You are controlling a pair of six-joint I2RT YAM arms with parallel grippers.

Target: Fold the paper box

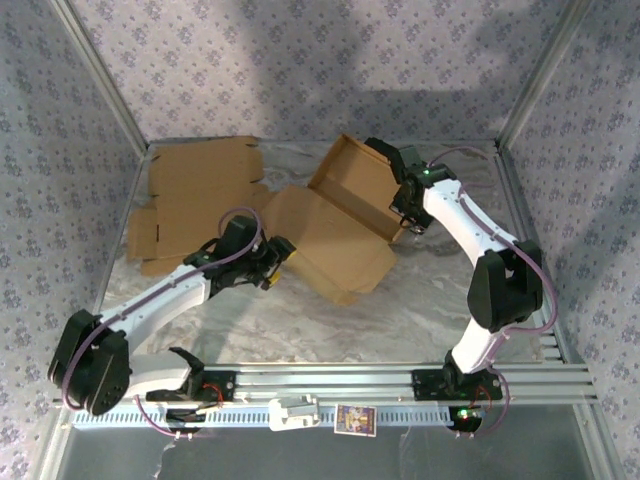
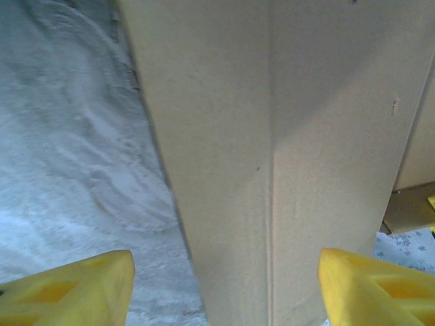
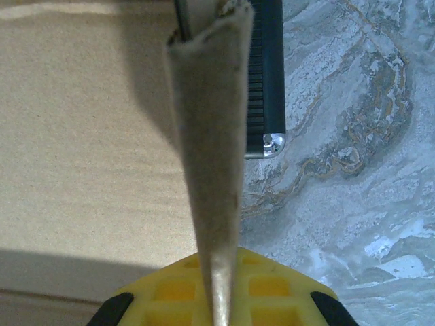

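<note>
You have two cardboard pieces on the marbled table (image 1: 330, 320). One is the paper box (image 1: 335, 245), partly formed and lying at the centre of the top view, with a lidded section raised at its upper right whose inside shows bare brown board. The other is a flat blank (image 1: 195, 205), unfolded, lying at the upper left and just beside the box. Your two arms work from either side of the box. The left gripper (image 1: 280, 255) sits at the box's left edge. In its wrist view the two yellow fingers (image 2: 75, 288) are spread wide in the bottom corners, and a creased panel of the box (image 2: 272, 136) stands upright between them, clear of the left finger. The right gripper (image 1: 408, 222) is at the right end of the raised section, pressed together on a thin wall of the box (image 3: 211, 170). One small printed card (image 1: 355, 420) lies on the near rail, bottom centre.
</note>
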